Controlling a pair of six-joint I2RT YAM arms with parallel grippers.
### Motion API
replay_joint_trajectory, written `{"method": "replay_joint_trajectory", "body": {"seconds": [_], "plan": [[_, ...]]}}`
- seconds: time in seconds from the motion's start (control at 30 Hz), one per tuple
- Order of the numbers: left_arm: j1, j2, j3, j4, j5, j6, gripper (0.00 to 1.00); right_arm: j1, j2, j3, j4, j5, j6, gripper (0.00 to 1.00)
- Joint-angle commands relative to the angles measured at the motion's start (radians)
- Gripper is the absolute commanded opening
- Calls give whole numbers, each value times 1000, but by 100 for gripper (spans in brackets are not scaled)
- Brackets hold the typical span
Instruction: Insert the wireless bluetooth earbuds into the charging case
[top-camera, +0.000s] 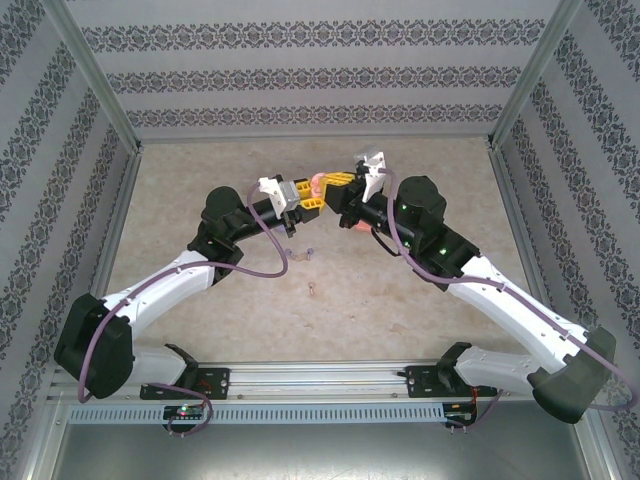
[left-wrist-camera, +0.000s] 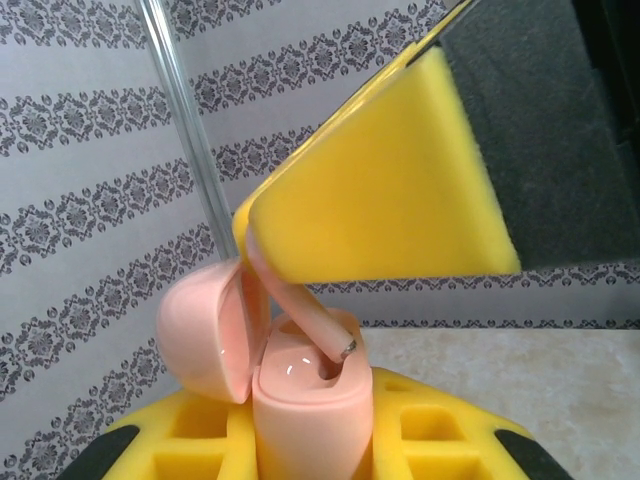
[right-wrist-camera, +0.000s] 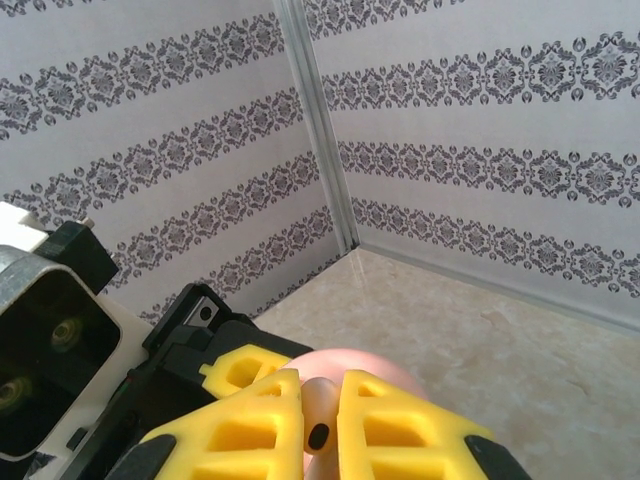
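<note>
Beige worktop (top-camera: 200, 300), patterned walls (top-camera: 300, 80). Near twelve o'clock the left tool (top-camera: 316, 193) clamps the open pink case (left-wrist-camera: 300, 410); left wrist view adds the right tool (right-wrist-camera: 320, 428) pinching a pale earbud (left-wrist-camera: 318, 335), stem at the socket.

Our two arms: white shells, black joints, yellow fingertips.
We see smooth white link covers on the left arm (top-camera: 165, 285) and the right arm (top-camera: 515, 305), with bulky rounded black joint housings. A purple cable (top-camera: 286, 255) loops along the left arm, and green lights (top-camera: 403, 207) glow on the right. The left gripper (top-camera: 312, 196) and right gripper (top-camera: 332, 183) carry yellow fingers (right-wrist-camera: 250, 420) with moulded rectangular pockets, and a black bracket (right-wrist-camera: 190, 320) bears a small screw (right-wrist-camera: 205, 312).
</note>
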Motion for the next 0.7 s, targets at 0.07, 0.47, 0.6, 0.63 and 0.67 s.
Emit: {"method": "replay_joint_trajectory", "body": {"seconds": [0.07, 0.47, 0.6, 0.63, 0.67], "plan": [[-16, -39, 46, 61, 13, -12, 0, 20, -4, -32, -60, 40, -56, 13], [-18, -51, 46, 73, -7, -33, 0, 80, -1, -55, -100, 181, -157, 12], [-18, -57, 46, 74, -11, -39, 0, 88, -8, -77, -94, 225, -167, 12], [-18, -58, 46, 74, -13, -39, 0, 88, -10, -82, -92, 236, -169, 11], [-18, -58, 45, 76, -15, -40, 0, 88, -13, -86, -92, 247, -171, 11]]}}
